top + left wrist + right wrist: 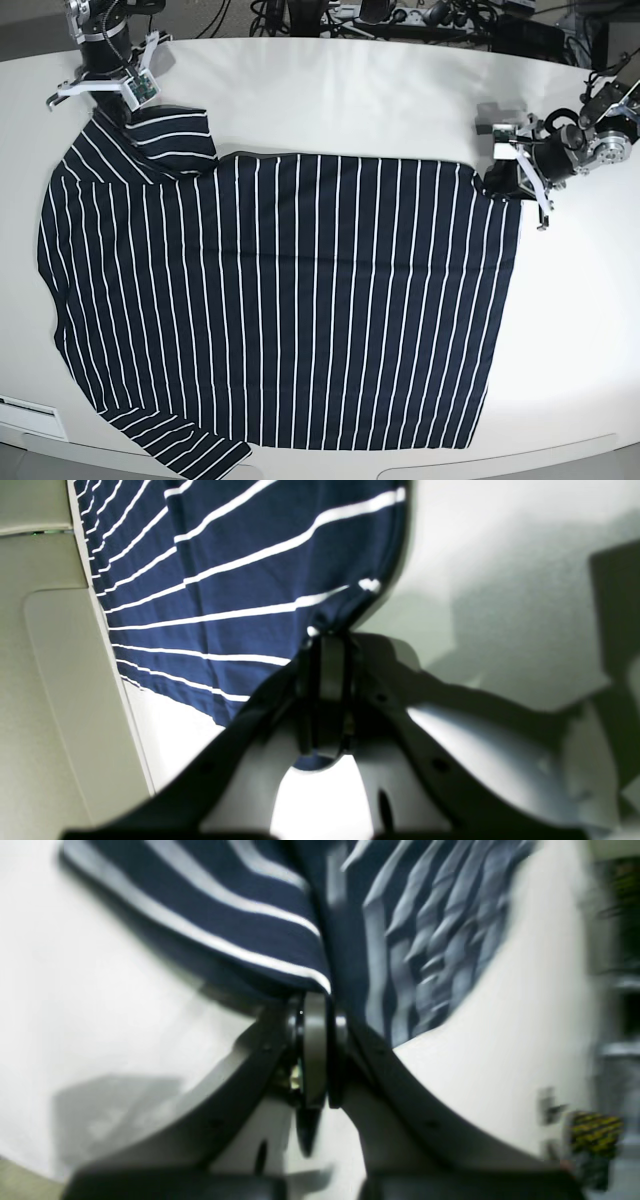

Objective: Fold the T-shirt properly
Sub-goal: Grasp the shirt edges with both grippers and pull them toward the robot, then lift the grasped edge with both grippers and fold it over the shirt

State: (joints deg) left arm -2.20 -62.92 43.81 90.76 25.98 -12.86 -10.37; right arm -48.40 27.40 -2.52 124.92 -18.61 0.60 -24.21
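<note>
Item: T-shirt [280,300], spread flat on table [350,90], long axis running side to side between your arms. Left gripper [497,183] pinches its near hem corner; right gripper [112,112] is clamped on the near sleeve. Cloth lies beyond both.

The T-shirt [280,300] is dark navy with thin, evenly spaced white stripes; the table [350,95] is white.

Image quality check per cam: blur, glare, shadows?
Left wrist: stripes on the T-shirt are sharp, the left hand is soft, and the table shows hard shadows with blown-out white below. Right wrist: smeared throughout, worst on the shirt's right part; right hand hazy. Base: sharp and evenly lit, with only mild glare on the table.
</note>
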